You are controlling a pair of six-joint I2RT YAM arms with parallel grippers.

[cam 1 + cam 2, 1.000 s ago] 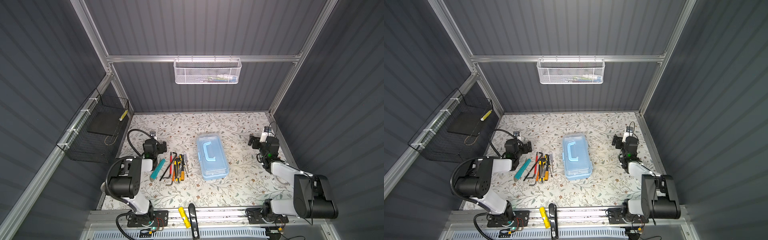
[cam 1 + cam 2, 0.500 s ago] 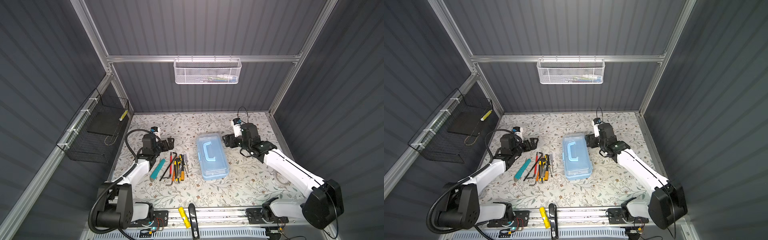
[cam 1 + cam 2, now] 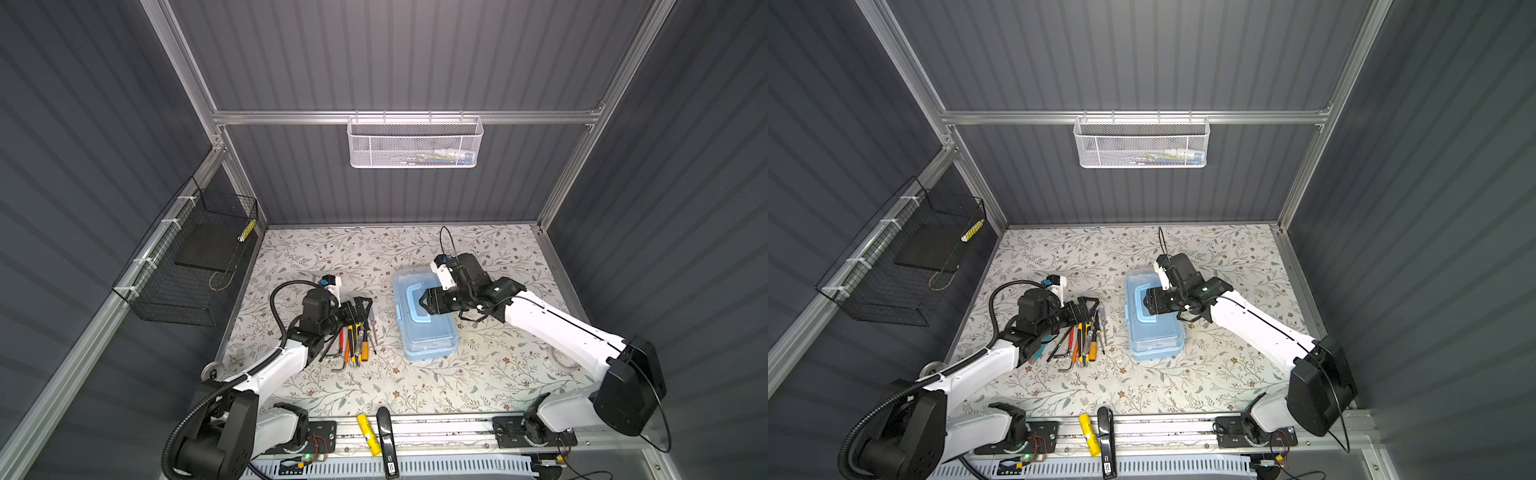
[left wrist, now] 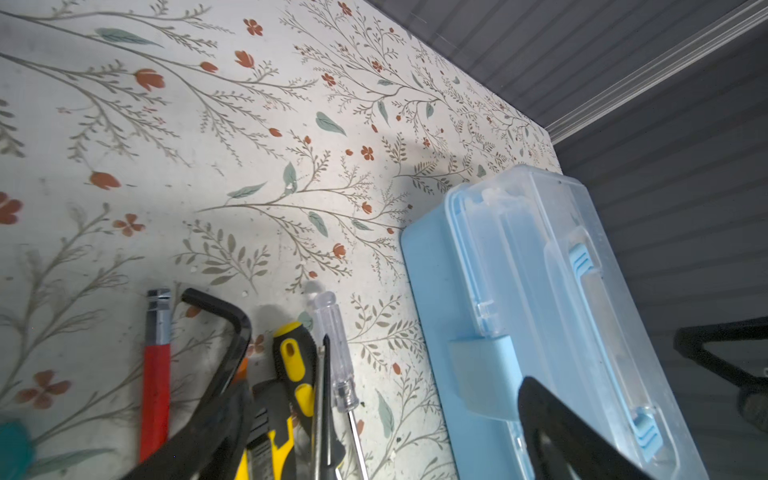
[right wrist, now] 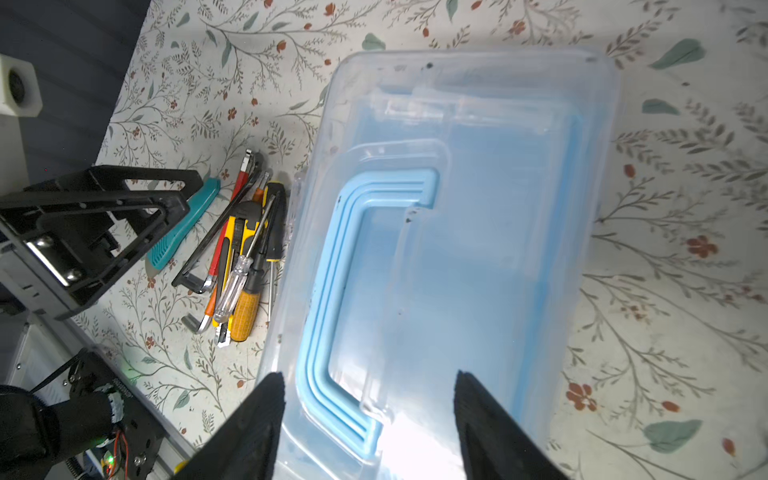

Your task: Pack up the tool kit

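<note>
The tool kit's light-blue case (image 3: 424, 332) (image 3: 1156, 332) lies shut on the floral table, its blue handle (image 5: 328, 291) flat in the clear lid. My right gripper (image 3: 426, 301) (image 3: 1148, 301) (image 5: 368, 380) hovers open over the lid, its jaws to either side of one end of the handle and touching nothing. Left of the case lie the loose tools (image 3: 353, 340) (image 3: 1081, 340): a teal tool (image 5: 187, 220), a yellow-black knife (image 5: 239, 232), screwdrivers (image 5: 232, 286) and hex keys (image 4: 232, 320). My left gripper (image 3: 361, 307) (image 3: 1088, 305) (image 4: 382, 386) stands open and empty over their far ends.
A white mesh basket (image 3: 415, 143) hangs on the back wall. A black wire basket (image 3: 195, 266) hangs on the left wall. A yellow marker (image 3: 369, 434) and a black tool (image 3: 385, 440) lie on the front rail. Grey walls close in three sides.
Both arms have swung in from the table's sides. The right gripper came over the case lid and its jaws narrowed. The left gripper moved over the tools.
</note>
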